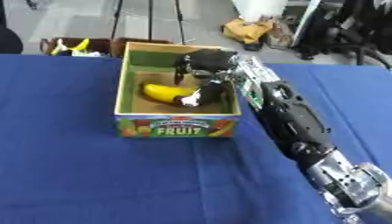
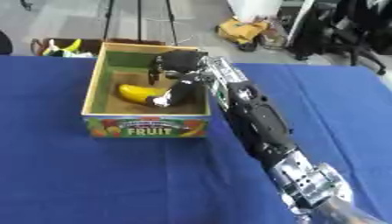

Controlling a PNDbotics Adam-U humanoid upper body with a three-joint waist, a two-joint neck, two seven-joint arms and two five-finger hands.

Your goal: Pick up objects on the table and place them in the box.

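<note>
Your right hand (image 1: 205,65) reaches from the 5 o'clock corner of the table (image 1: 69,175) into the open top of the box (image 1: 177,125), the one marked FRUIT on its near wall. The banana (image 1: 165,92) lies on the box floor, slightly toward 8 o'clock from the palm, with its right-hand end under your thumb (image 1: 201,97). The fingers are curled downward over the box interior, and the thumb angles down to the fruit's end. It is not clear from these views whether the banana is pinched or merely touched, so take the grasp as unconfirmed. The left hand shows in neither view.

The banana is most likely light, with a smooth, curved skin that can roll or slip out of a narrow pinch. If you need to take hold of it again, close across the thick middle rather than the tapering tip. With the fruit already resting inside the box, this item looks all but placed. A second, smaller container (image 1: 73,46) with yellow and pale shapes sits beyond the table's edge at 11 o'clock.
</note>
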